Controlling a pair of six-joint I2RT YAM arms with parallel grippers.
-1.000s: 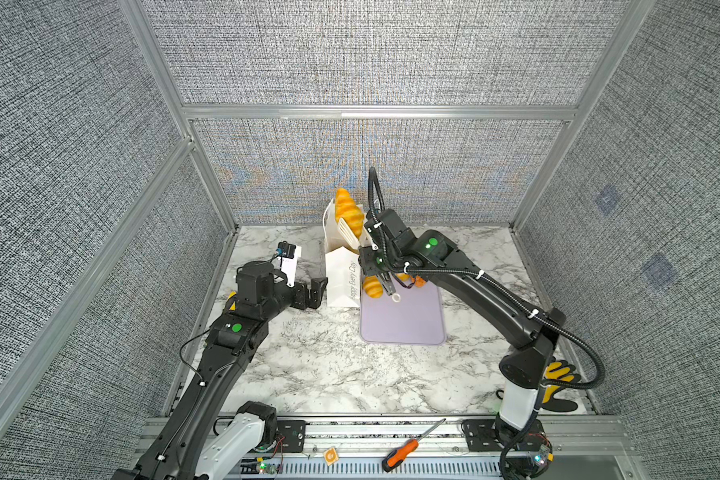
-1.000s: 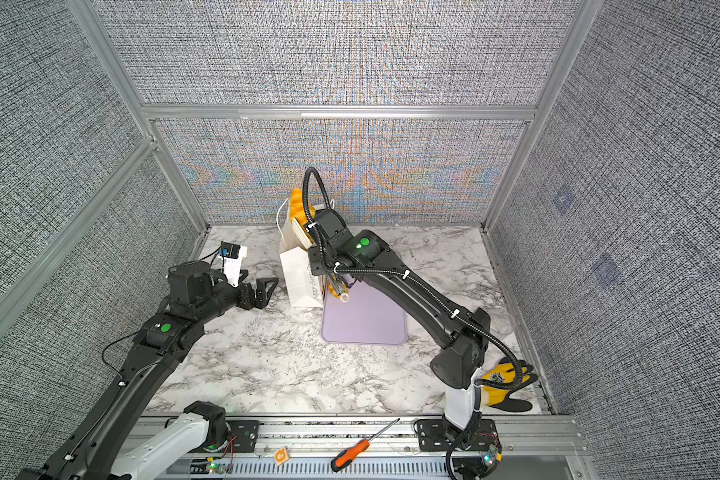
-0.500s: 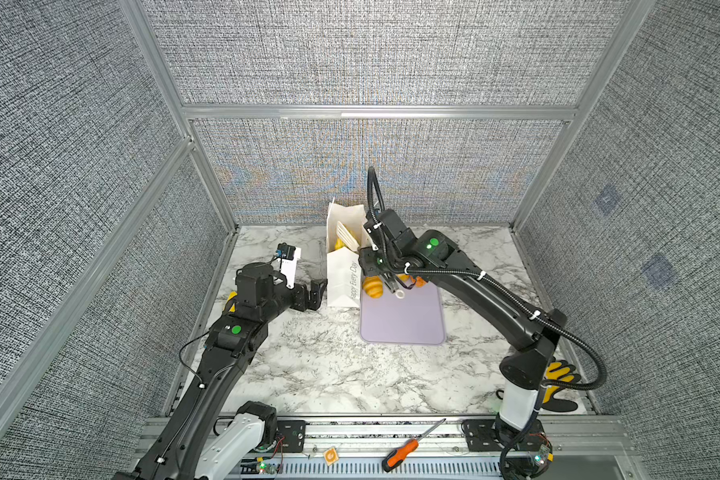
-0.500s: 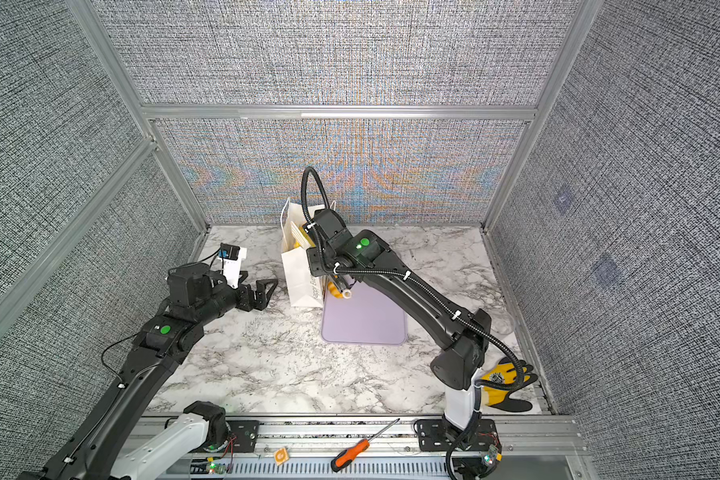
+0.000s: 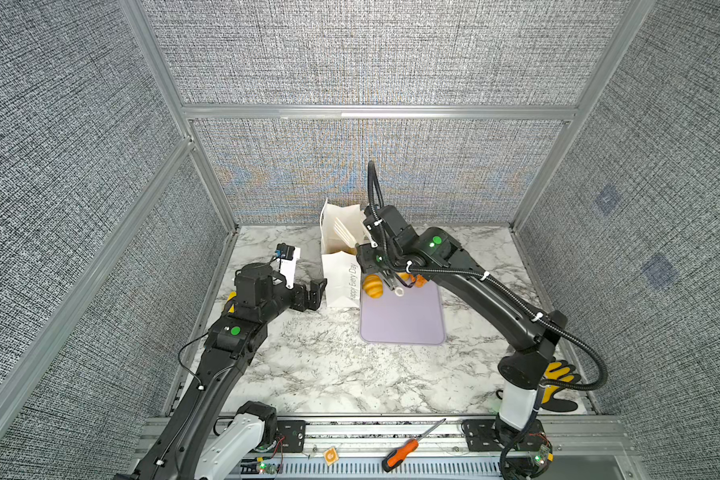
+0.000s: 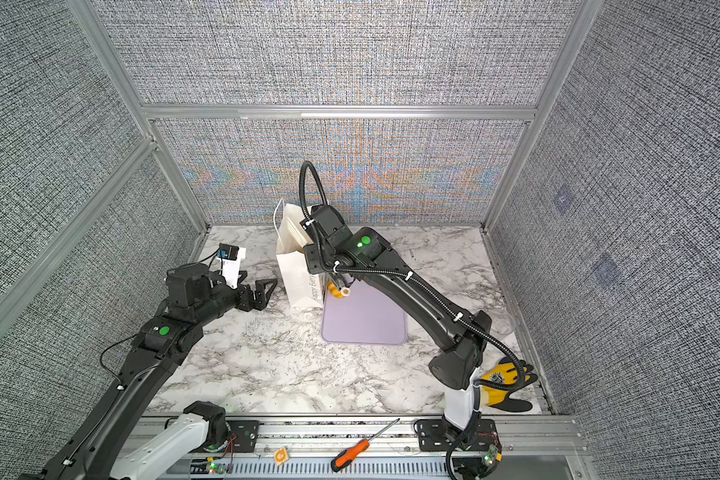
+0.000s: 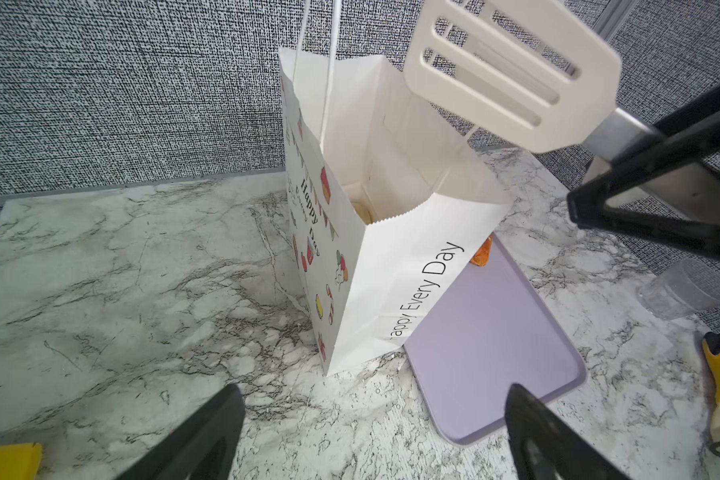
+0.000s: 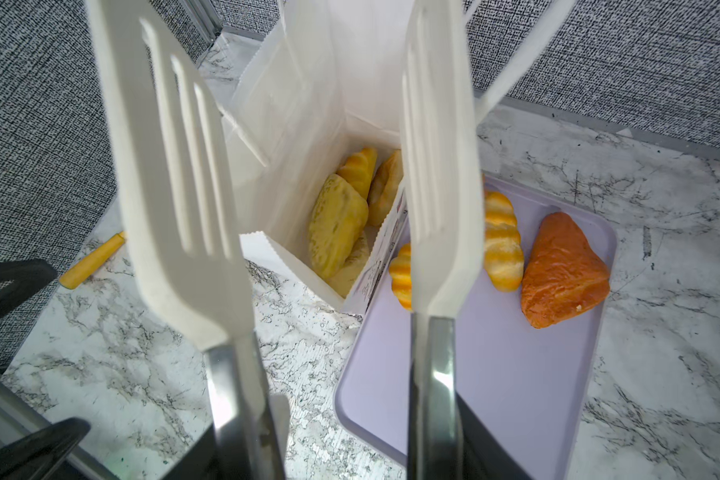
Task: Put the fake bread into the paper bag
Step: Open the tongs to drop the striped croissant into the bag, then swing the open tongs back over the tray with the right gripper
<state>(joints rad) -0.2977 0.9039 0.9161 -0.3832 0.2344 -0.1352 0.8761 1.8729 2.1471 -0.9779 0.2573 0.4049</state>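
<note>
The right gripper [image 5: 371, 259] clamps spread, empty tongs [image 8: 184, 166] over the paper bag [image 7: 391, 270] to drop fake bread [image 8: 337, 224] in, while the left gripper [image 5: 313, 293] gapes empty at its eight o'clock.

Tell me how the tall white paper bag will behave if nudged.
The tall white paper bag probably tips rather than slides: it stands high on a narrow base. Its thin creased walls would likely buckle where pushed. The golden toy pastries lying at its bottom may steady it a little.
</note>
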